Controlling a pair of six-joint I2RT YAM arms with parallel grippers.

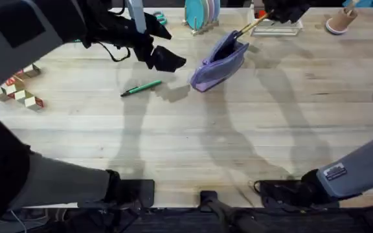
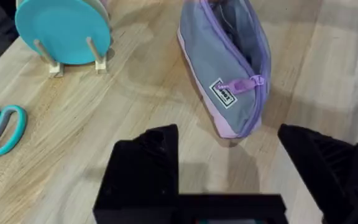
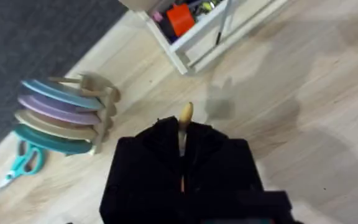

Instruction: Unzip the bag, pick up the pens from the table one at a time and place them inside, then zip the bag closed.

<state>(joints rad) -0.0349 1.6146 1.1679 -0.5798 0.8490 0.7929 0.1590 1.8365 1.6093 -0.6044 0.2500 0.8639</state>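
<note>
Overhead view: we've got the right gripper up at the far edge of the table, pinching the tan-yellow pen. That pen's long axis runs diagonally from the claw down toward the near-left, and its low end sits right over the upper end of the lavender pouch. So the pouch lies near-left of the right claw, along the pen's own line. Right wrist view confirms the pinch: right gripper pressed together on the pen, whose end pokes out past the fingers.

Pouch long axis also runs diagonally, far-right to near-left, roughly in line with the pen. Left wrist view shows the pouch unzipped, mouth gaping, zipper pull hanging at the near end. We can't make out anything inside; the interior is shadowed.

Left gripper sits just left of the pouch, not touching it. In its wrist view the left gripper is spread wide with nothing between the fingers.

Green pen lies on the table, near-left of the pouch, close beside the left gripper, long axis nearly left-right with a slight tilt. Left arm is clearly the nearer one for it.

Our read: the yellow pen's insertion is in hand; the green pen and the zip remain.
</note>
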